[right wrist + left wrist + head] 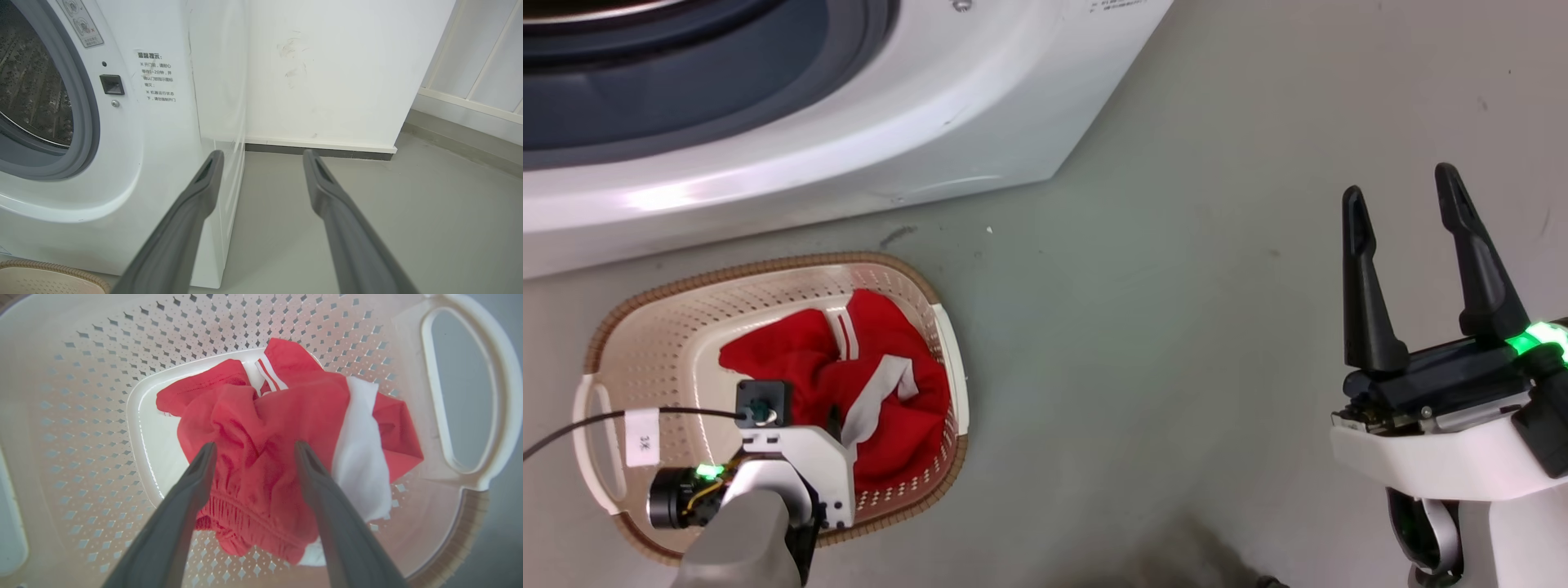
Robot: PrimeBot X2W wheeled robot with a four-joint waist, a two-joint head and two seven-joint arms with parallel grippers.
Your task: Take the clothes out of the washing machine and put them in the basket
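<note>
A white front-loading washing machine [849, 122] stands ahead of the robot, off to the left of the right jaws, and the part of its steel drum on show looks bare. On the grey floor in front of it sits the cream oval basket [670, 327] with its brown rim, directly under the left jaws. The clothes [890, 392], one crumpled red garment with white stripes and a white band, lie on the basket's floor just past the left fingertips and spread out to both sides of them. The heap is longest across the gap between those two fingers, roughly along the basket's length towards one handle. Its gathered elastic edge is nearest the jaws and its striped end points away beyond their tips. The left gripper [255, 447] points down into the basket, fingers spread and holding nothing. The right gripper [1400, 181] hangs over bare floor, well apart from the basket, also spread and empty. The job looks unfinished, with the red garment still in the basket and not yet in the drum.
</note>
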